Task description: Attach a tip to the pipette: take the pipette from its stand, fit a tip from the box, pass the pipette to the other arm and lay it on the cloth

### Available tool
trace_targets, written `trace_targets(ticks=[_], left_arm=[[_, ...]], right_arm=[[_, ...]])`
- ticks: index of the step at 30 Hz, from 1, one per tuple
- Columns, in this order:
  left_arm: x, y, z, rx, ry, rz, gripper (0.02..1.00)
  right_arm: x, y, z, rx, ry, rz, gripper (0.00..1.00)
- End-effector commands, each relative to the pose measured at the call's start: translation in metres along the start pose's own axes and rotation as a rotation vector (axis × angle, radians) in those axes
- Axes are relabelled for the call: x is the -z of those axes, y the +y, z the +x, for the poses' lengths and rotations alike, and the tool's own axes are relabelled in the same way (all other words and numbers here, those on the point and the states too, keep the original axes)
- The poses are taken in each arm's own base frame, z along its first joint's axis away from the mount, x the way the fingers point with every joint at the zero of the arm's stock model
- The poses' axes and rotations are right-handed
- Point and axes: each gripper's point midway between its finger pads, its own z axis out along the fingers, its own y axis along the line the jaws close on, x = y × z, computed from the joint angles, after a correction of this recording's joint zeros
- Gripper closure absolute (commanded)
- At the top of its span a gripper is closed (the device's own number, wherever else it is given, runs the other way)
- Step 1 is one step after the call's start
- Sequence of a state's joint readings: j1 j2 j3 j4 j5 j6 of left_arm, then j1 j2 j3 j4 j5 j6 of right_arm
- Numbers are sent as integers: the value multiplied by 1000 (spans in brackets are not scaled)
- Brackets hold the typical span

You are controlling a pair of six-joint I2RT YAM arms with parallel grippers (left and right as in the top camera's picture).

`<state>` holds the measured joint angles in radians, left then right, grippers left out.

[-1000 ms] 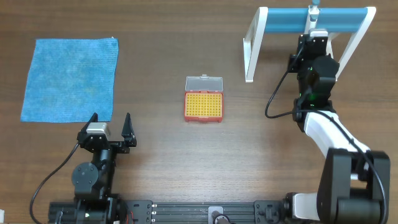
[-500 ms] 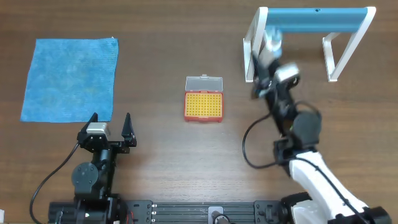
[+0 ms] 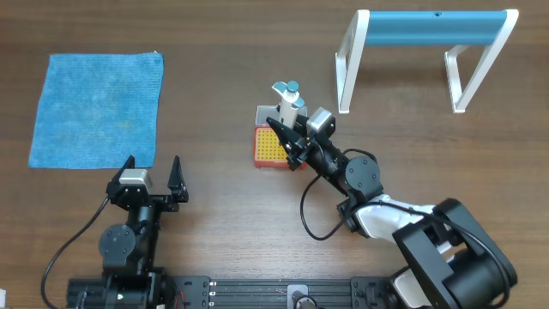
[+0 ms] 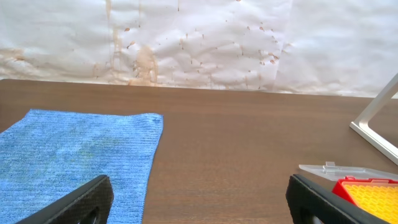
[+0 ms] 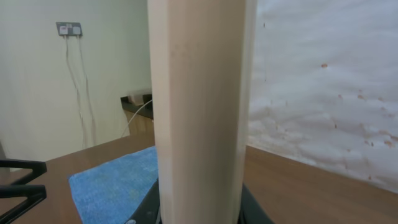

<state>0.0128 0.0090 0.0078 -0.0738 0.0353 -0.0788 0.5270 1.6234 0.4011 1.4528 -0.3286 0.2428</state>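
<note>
Operator: Right gripper has swung from the stand across to the tip box, bringing the pipette with it. Confirm grip.

Checker: Fingers are closed on the pipette. Right wrist view shows its body upright between them. Top view places it at the box; its height above the box cannot be judged.

Operator: Left side?

Checker: Left gripper is wide open and empty, just beside the cloth's near right corner. Bare table separates the arms.

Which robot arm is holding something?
The right arm's end effector grips the white pipette. The left end effector is open and empty, near the blue cloth.
</note>
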Motion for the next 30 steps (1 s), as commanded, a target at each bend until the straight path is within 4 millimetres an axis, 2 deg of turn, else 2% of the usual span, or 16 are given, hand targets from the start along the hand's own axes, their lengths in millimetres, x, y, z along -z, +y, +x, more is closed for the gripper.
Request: trace_targets(ticks=[1, 3, 7, 14, 16, 23, 30], left_arm=[[0, -1, 1, -9, 1, 12, 117], [0, -1, 1, -9, 1, 12, 119], [0, -1, 1, -9, 0, 12, 117], [0, -1, 1, -9, 0, 12, 119], [0, -1, 1, -9, 1, 12, 117], [0, -1, 1, -9, 1, 12, 119], [0, -1, 1, -9, 1, 12, 117]], right_arm=[[-11, -3, 16, -36, 28, -6, 923], [-14, -6, 28, -45, 52, -1, 923], [-26, -16, 38, -26, 64, 8, 919], [-27, -27, 65, 37, 131, 26, 923], [-26, -30, 68, 100, 146, 30, 923], [-25, -32, 69, 98, 150, 35, 921], [-25, -24, 70, 95, 154, -11, 923]])
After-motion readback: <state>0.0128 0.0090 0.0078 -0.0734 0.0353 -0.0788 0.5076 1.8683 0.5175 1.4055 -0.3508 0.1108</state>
